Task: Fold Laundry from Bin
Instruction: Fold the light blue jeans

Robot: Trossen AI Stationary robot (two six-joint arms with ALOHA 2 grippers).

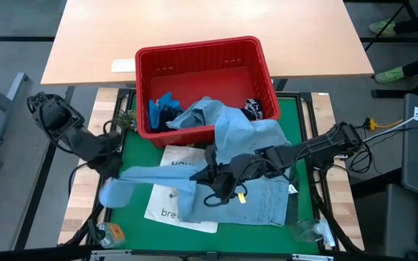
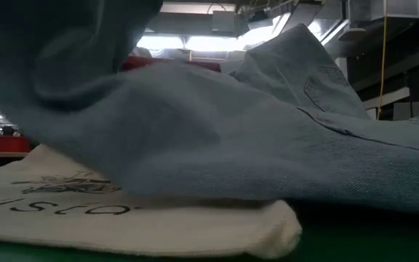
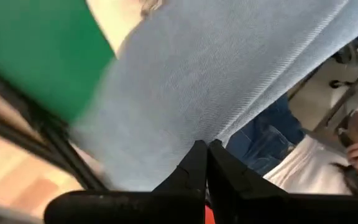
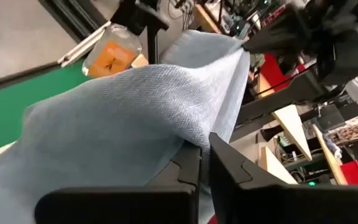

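Lying beneath the denim jeans (image 1: 256, 199) both clenched tools (image 1: 116, 171) (image 1: 210, 181) stretch, a tote bag (image 1: 167, 206) fronts the bin (image 1: 202, 61).

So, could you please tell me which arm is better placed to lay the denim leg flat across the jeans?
Probably the left: its claw is shut on the denim jeans' leg end, stretched out over the tote bag. The right claw pinches nearer the body.

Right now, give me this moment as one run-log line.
step: spreading denim jeans | left gripper: shut on jeans leg | right gripper: shut on jeans | jeans: over tote bag, trailing from red bin | other garments in bin
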